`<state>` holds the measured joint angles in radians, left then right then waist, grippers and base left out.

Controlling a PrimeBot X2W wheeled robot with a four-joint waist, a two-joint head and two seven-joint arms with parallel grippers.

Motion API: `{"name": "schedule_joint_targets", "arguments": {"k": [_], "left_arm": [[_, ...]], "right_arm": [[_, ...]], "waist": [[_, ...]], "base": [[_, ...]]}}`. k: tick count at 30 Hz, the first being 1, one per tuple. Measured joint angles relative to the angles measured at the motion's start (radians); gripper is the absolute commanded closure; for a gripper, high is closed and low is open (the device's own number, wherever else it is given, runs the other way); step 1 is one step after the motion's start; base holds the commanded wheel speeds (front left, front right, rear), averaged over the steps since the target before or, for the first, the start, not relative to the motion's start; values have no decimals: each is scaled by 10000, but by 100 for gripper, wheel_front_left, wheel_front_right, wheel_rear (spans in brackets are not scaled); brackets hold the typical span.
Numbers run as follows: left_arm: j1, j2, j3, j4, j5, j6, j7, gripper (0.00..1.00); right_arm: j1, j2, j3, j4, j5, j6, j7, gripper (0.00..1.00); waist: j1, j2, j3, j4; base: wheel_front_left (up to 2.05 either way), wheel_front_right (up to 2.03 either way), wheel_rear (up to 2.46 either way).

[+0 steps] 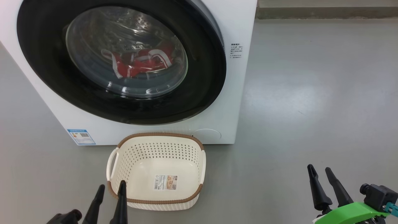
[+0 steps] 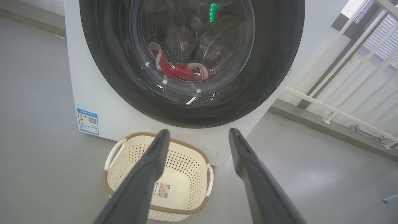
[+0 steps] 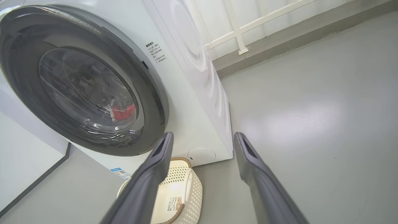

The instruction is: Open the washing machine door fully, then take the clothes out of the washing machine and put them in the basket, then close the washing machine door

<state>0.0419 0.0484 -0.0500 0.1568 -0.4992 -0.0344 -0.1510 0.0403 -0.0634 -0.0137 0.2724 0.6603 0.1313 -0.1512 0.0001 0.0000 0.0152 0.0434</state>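
The white washing machine (image 1: 239, 93) stands ahead. Its round washing machine door (image 1: 199, 93) with the black rim sits against the front, shut. Through the glass I see the red and white clothes (image 1: 140, 63) in the drum, also the clothes (image 2: 178, 70) in the left wrist view. The cream basket (image 1: 155, 169) stands empty on the floor just before the machine. My left gripper (image 1: 112, 188) is open at the basket's near left corner. My right gripper (image 1: 320, 171) is open over bare floor, well right of the basket.
Grey floor (image 1: 311, 93) spreads to the right of the machine. A white railing (image 2: 342, 93) and a low wall ledge run behind it. A blue label (image 1: 80, 137) sits on the machine's lower left front.
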Motion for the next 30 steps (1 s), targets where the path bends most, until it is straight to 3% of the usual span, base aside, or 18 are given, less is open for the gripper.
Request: {"name": "schedule_joint_targets", "arguments": {"k": [30], "left_arm": [[21, -2, -121, -316, 3448, 69, -802, 0]], "right_arm": [[120, 73, -326, -213, -2989, 0, -788, 0]], "waist": [[0, 0, 223, 93]], "base": [[0, 0, 0]]}}
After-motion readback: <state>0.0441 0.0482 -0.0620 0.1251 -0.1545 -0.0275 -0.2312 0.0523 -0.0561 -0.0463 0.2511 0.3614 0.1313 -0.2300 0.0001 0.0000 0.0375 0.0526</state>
